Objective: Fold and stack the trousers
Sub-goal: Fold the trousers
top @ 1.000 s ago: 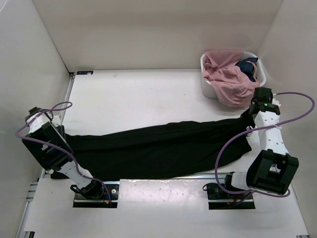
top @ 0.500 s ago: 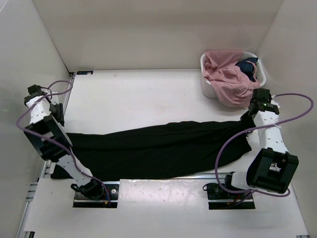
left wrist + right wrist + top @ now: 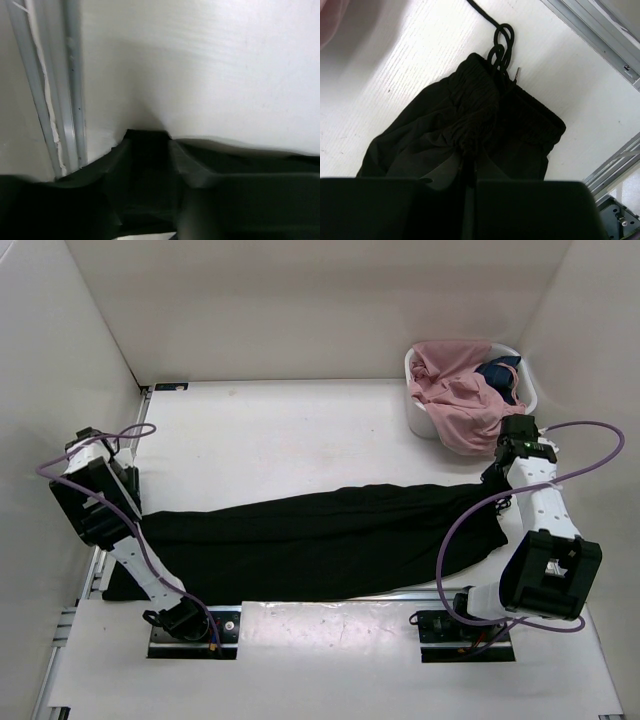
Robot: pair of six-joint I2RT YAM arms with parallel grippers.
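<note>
I'm working in a lab test cell: a bare white counter [image 3: 300, 430] boxed in by plain white panels [image 3: 300, 310], aluminium rails [image 3: 138, 430] along its left edge, robot arms [image 3: 545, 530] bolted at its near edge, and a laundry basket [image 3: 418, 418] in the far right corner.

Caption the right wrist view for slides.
Right fingers pinch the black trousers near the waistband, drawstring trailing on white table.

A white plastic basket [image 3: 418, 422] stands at the upper right of the white worktop [image 3: 300, 435], near the far wall. A pink garment [image 3: 462, 400] fills it and spills over its front rim, with a small dark blue garment [image 3: 502, 373] tucked in on the right. A grey metal rail [image 3: 70, 85] borders the worktop's left edge.
</note>
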